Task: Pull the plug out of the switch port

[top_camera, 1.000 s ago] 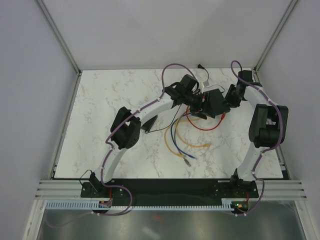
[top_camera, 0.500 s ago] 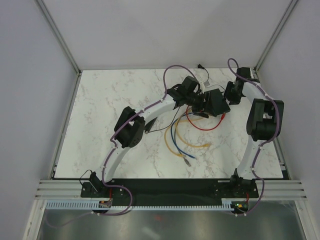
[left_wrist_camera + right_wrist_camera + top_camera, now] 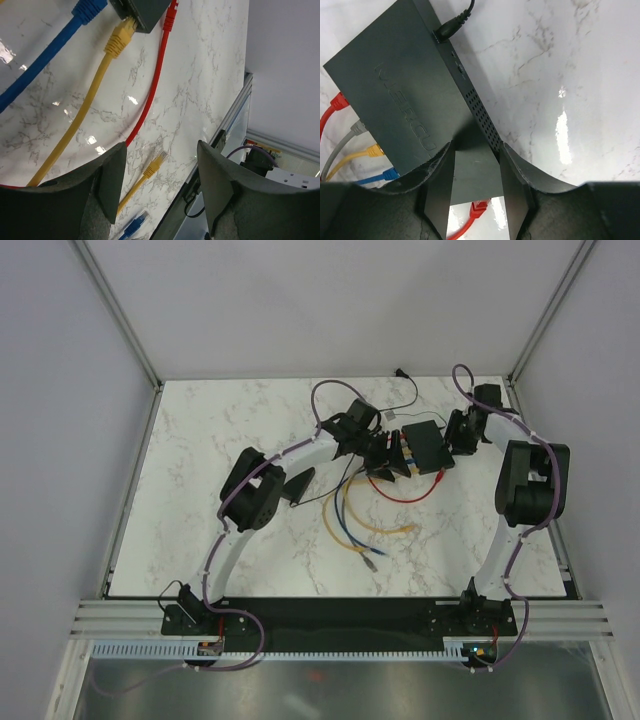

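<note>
Lying on the marble table point(image 3: 200, 525), well to the near side of the switch point(image 3: 427, 444), are loose cable ends point(image 3: 404, 530) in yellow, blue and grey. Just at the switch's left edge hangs the left gripper point(image 3: 161, 145), its fingers spread wide with nothing between them. A row of plugs point(image 3: 375, 150), red, grey, yellow and blue, sits along that edge. At the switch's right end the right gripper point(image 3: 476, 146) has one finger over the top of the box and the other just off its edge; if it really presses, I cannot tell.
</note>
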{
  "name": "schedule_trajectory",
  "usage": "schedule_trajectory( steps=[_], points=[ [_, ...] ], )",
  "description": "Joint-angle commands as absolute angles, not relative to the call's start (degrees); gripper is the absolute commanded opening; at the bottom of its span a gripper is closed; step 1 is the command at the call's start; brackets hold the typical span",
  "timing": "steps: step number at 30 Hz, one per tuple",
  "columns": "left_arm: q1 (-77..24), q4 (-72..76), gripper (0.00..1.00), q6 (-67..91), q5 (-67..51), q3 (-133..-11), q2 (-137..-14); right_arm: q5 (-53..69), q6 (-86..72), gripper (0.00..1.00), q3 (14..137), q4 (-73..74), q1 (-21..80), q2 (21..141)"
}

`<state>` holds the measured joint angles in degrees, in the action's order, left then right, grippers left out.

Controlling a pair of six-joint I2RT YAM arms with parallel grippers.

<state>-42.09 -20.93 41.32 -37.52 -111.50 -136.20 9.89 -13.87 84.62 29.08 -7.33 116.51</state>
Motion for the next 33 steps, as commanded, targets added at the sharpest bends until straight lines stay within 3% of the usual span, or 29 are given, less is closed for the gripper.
schedule_trajectory(
  steps=[1, 14, 22, 33],
  points=[
    [-42.0, -19.8, 0.66, 40.6, -36.7, -111.5, -130.2, 15.3, -15.1, 0.48, 80.2, 30.9, -5.1, 113.9],
    [-42.5, -20.9, 0.66, 39.5, -30.0, -116.5, -131.7, 19.1, -19.3, 0.47, 78.0, 29.1, -4.6, 110.3],
    [-41.6, -21.4, 0.60, 29.1, -33.2, -112.4, -130.6, 16.9, -20.4, 0.47, 80.2, 30.4, -3.7, 108.1],
    [-35.1, -21.8, 0.61, 27.7, -36.8, -117.9, -132.4, 17.1, -18.6, 0.45, 81.2, 31.1, -0.3, 107.8]
  ],
)
